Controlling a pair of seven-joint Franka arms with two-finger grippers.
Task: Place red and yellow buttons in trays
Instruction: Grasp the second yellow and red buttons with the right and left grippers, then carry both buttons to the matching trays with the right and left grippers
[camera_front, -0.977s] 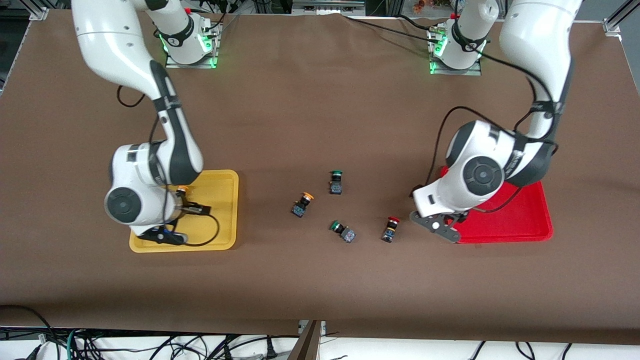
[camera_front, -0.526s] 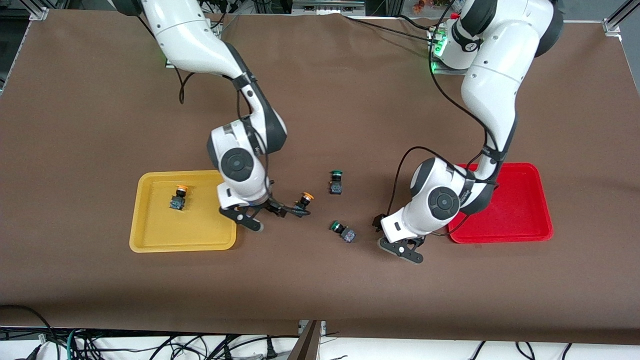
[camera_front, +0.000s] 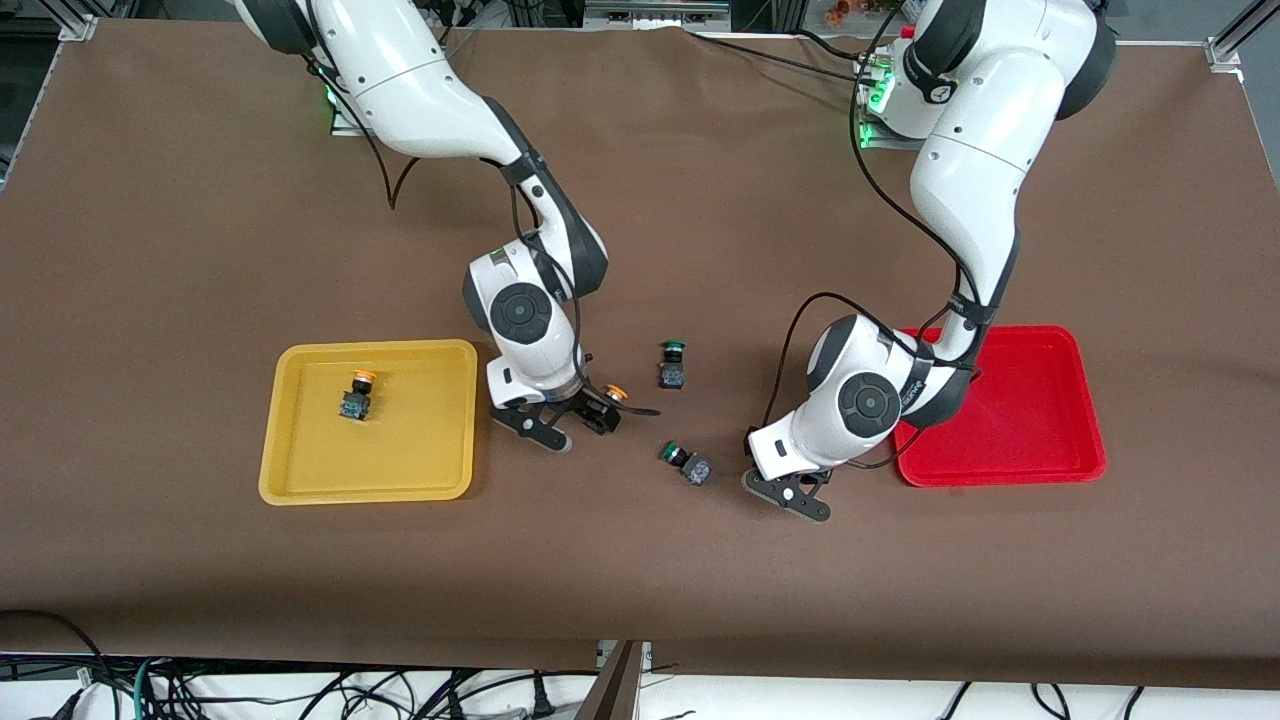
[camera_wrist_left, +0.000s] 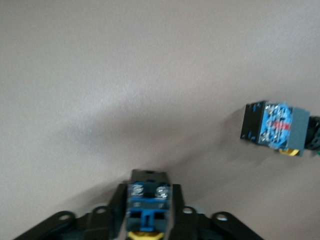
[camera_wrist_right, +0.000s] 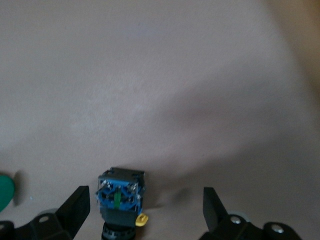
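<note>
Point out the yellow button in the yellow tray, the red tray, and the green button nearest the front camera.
yellow button in tray (camera_front: 356, 395), front view, on its body.
red tray (camera_front: 1040, 440), front view, on its bare floor.
green button nearest camera (camera_front: 685, 464), front view, mid-body.

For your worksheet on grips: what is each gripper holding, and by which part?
Left gripper: a button, by its dark body's sides. Right gripper: open around a yellow button, holding nothing.

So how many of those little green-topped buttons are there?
2. One green-capped button lies mid-table; the second green-capped button lies nearer the front camera than it. More might be hidden.
</note>
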